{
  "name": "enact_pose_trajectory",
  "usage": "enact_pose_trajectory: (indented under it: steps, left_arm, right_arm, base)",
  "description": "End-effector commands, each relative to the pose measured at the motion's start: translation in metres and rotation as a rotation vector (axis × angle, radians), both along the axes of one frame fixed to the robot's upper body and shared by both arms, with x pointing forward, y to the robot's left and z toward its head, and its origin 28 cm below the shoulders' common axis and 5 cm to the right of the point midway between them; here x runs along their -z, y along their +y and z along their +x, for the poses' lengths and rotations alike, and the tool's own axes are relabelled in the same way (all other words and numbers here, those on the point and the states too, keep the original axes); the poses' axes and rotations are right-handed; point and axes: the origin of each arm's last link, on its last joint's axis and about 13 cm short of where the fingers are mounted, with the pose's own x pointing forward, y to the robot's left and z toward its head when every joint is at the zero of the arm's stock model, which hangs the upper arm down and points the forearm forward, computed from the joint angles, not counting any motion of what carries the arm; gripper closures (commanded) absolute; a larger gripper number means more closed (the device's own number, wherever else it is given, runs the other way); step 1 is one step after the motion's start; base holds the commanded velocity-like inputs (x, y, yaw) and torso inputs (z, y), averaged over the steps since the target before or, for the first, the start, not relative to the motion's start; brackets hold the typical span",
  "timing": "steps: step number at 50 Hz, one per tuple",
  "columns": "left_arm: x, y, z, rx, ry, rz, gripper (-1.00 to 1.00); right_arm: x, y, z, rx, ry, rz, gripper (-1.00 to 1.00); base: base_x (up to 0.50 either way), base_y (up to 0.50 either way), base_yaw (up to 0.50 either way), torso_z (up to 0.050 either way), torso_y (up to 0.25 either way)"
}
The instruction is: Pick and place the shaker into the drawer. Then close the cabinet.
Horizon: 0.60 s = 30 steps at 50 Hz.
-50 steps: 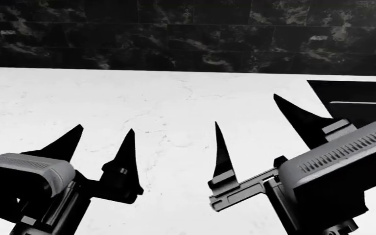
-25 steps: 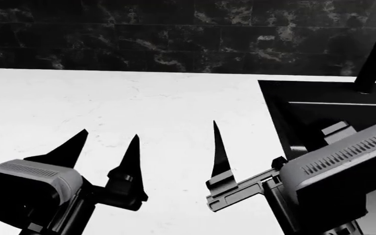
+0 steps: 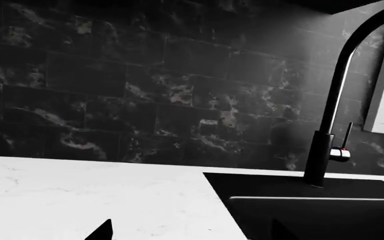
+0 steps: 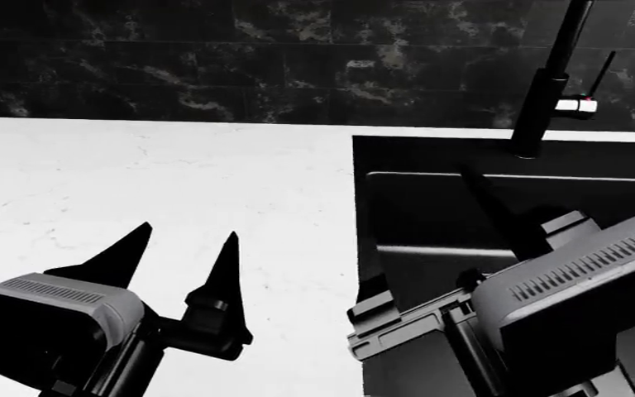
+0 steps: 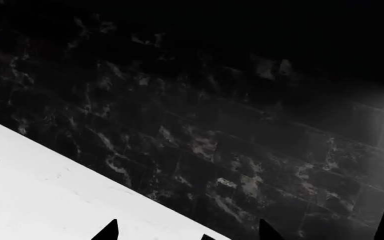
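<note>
- Shaker is not showing in any current view; its location cannot be told. The drawer is not showing either, only countertop, sink and wall.
- Left gripper (image 4: 179,252) with black pointed fingers is hovering over the white marble countertop (image 4: 130,182), fingers spread wide, holding nothing.
- Right gripper (image 4: 439,240) with matching black pointed fingers is hovering above the black rectangular sink basin (image 4: 494,215), fingers spread wide apart, nothing between them.
- Tall black curved faucet (image 4: 547,74) with a chrome side lever is standing at the sink's back edge, against the dark marbled tile backsplash (image 4: 185,58).
- Handling is a judgement only, since the shaker is unseen: probably small, light, rigid, likely smooth-sided and a bit slippery, easy to tip.
- Best hold would probably be across the middle of the body, fingers either side, keeping it upright; avoiding the cap.
- Next need is likely searching for shaker and drawer.
</note>
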Motion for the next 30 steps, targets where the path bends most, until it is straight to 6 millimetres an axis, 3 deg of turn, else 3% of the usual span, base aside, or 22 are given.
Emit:
enact_pose_trajectory:
  steps: [1,9,25,30]
  left_arm:
    - [0.0009,-0.0002,0.0005,-0.007,0.004,0.004,-1.00]
    - [-0.0004,-0.0010,0.0004,-0.002,0.003,0.003,-1.00]
    - [0.0022,-0.0014,-0.0004,-0.002,0.008,0.004,-1.00]
    - [0.0029,-0.0016,0.0000,-0.002,0.010,0.007,-1.00]
  right_arm:
    - [0.0007,0.0001,-0.0001,0.000,-0.003,-0.004,-1.00]
    - [0.0002,0.0009,0.0001,-0.003,-0.005,-0.008,-1.00]
    - [0.0038,0.0012,-0.0005,0.010,0.013,-0.004,-1.00]
    - [0.0057,0.0011,0.0007,0.004,0.020,0.003,-1.00]
  base:
    - [0.02,-0.50,0.00,0.000,0.000]
    - [0.02,-0.50,0.00,0.000,0.000]
    - [-0.01,0.00,0.00,0.000,0.000]
    - [-0.22,-0.36,0.00,0.000,0.000]
